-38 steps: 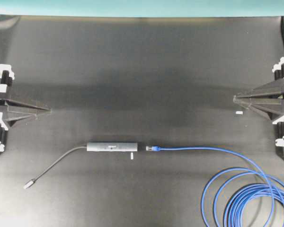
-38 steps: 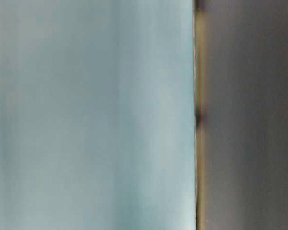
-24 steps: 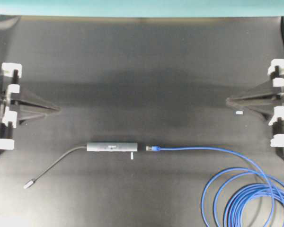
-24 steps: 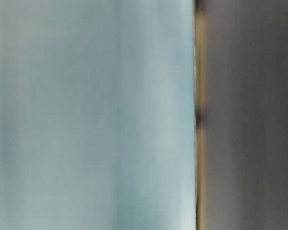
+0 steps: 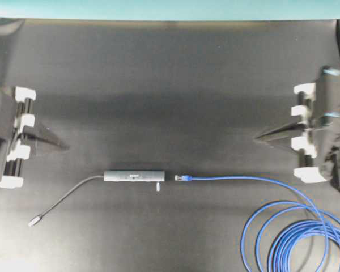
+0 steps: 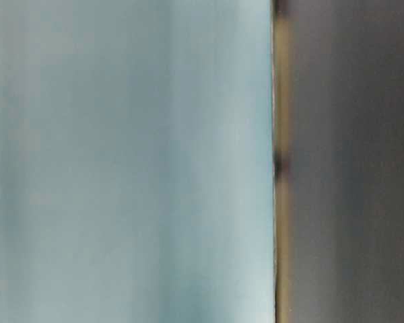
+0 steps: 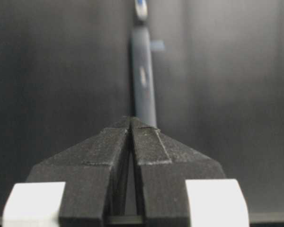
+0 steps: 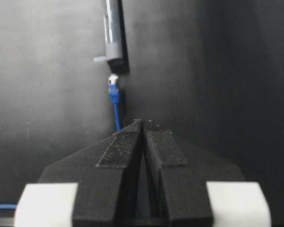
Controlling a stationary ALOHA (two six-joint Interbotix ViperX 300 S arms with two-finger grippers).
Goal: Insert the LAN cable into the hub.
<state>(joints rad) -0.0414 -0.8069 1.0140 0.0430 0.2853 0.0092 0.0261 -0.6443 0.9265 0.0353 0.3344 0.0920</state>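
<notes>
The hub (image 5: 134, 176) is a slim dark grey bar lying on the black table, with a thin grey cord (image 5: 62, 198) running left to a metal plug. The LAN cable's blue plug (image 5: 182, 178) lies just right of the hub, apart from it, and its cable (image 5: 243, 179) runs right into loops (image 5: 297, 238). My left gripper (image 5: 65, 145) is shut and empty, left of and above the hub. My right gripper (image 5: 259, 136) is shut and empty, right of the plug. The hub (image 7: 144, 85) shows beyond the left jaws, and the hub (image 8: 114, 33) and plug (image 8: 113, 91) beyond the right jaws.
A small white tab (image 5: 157, 186) lies just below the hub's right end. The table's back edge meets a teal wall (image 5: 170, 8). The table-level view is blurred, showing only teal and a dark surface.
Both grippers have moved inward from the table's sides toward the middle and a little downward in the overhead view. Both stay shut. The hub and cable have not moved.
</notes>
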